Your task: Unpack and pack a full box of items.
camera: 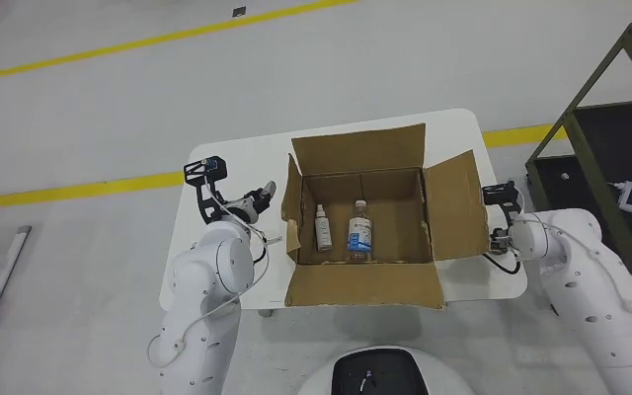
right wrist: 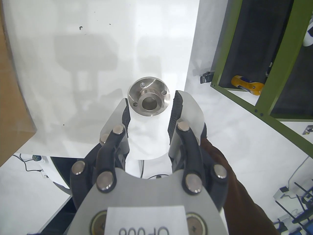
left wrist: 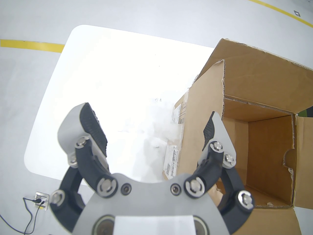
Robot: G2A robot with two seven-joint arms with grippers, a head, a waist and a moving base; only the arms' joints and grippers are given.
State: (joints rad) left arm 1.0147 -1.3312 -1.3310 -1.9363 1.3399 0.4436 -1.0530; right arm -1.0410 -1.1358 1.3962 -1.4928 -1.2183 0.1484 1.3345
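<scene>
- Presently, left gripper (left wrist: 149, 113) hangs released, jaws wide, over bare tabletop (left wrist: 110, 74), probably staged to reach in.
- Box (left wrist: 244, 74) just beside it, flaps splayed for access. Spray bottle (camera: 323, 228) and water bottle (camera: 360, 230) lie inside, not yet unpacked. Their labels and the box stickers (left wrist: 172, 157) are too small to read.
- Right gripper (right wrist: 149, 103) approaches metal flange (right wrist: 149, 100), which stands on the tabletop outside the box. Clenched or not: not clenched.

Bright overhead light, glare-washed table (left wrist: 110, 74), fisheye edges
</scene>
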